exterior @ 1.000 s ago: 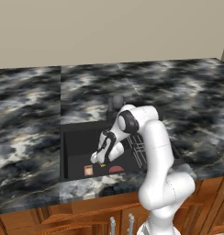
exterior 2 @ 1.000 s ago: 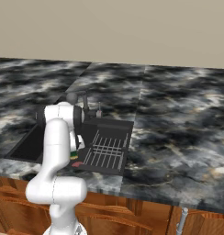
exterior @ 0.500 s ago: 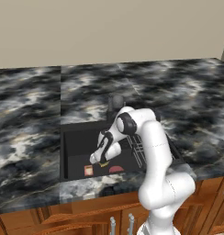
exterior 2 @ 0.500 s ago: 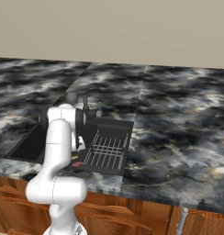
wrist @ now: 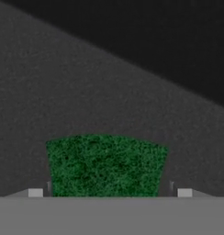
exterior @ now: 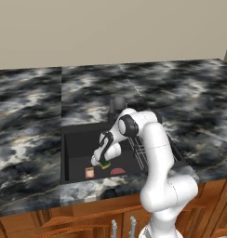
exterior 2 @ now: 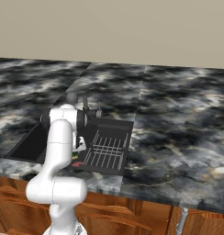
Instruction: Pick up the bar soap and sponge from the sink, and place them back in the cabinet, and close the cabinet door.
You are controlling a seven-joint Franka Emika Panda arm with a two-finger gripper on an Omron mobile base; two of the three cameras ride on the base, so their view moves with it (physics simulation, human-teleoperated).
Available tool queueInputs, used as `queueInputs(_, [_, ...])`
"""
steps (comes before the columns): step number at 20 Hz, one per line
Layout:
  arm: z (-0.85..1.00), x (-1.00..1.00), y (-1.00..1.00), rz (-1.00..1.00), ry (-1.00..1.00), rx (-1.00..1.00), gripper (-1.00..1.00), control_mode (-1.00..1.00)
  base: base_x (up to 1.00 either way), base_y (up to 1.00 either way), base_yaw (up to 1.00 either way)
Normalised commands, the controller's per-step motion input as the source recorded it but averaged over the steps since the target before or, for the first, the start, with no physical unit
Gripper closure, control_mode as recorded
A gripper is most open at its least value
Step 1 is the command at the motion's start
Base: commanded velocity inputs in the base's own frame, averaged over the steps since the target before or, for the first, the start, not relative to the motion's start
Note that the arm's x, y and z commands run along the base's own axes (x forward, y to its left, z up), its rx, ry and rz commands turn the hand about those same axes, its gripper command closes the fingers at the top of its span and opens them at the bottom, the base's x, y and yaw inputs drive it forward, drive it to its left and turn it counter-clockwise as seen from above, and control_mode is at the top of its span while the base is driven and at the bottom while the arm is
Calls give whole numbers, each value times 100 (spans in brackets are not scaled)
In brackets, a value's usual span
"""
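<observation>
The green-topped sponge [exterior: 105,164] lies on the floor of the black sink [exterior: 78,148]. My gripper [exterior: 102,162] reaches down into the basin and stands open astride it. In the hand view the sponge [wrist: 107,165] sits between the two fingertips of the gripper [wrist: 110,193], with a narrow gap on each side. A small orange rectangle [exterior: 89,173] and a pink rounded piece [exterior: 117,171] lie close by on the sink floor; I cannot tell which is the bar soap. The cabinet and its door are out of view.
A grey wire rack [exterior: 148,151] fills the sink's right side, behind my forearm. The dark faucet [exterior: 116,104] stands at the back rim. Black marbled counter [exterior: 190,107] surrounds the basin, with wooden drawer fronts [exterior: 87,218] below.
The hand has turned a little over the sponge. Nothing else in the sink has moved.
</observation>
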Motion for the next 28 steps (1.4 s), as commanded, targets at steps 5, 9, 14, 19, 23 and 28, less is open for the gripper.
queueInputs(5, [0, 0, 0, 0, 0, 0, 100, -100, 0, 0, 0])
queueInputs(9, [0, 0, 0, 0, 0, 0, 100, -100, 0, 0, 0])
queueInputs(14, [14, 0, 0, 1, -8, 0, 100, -100, 0, 0, 0])
queueInputs(19, [34, -12, 3, 3, -9, 0, 100, -100, 0, 0, 0])
queueInputs(23, [32, -24, 11, 4, -7, 0, 100, -100, 0, 0, 0])
queueInputs(28, [35, -20, 10, 2, -3, 0, 100, -100, 0, 0, 0])
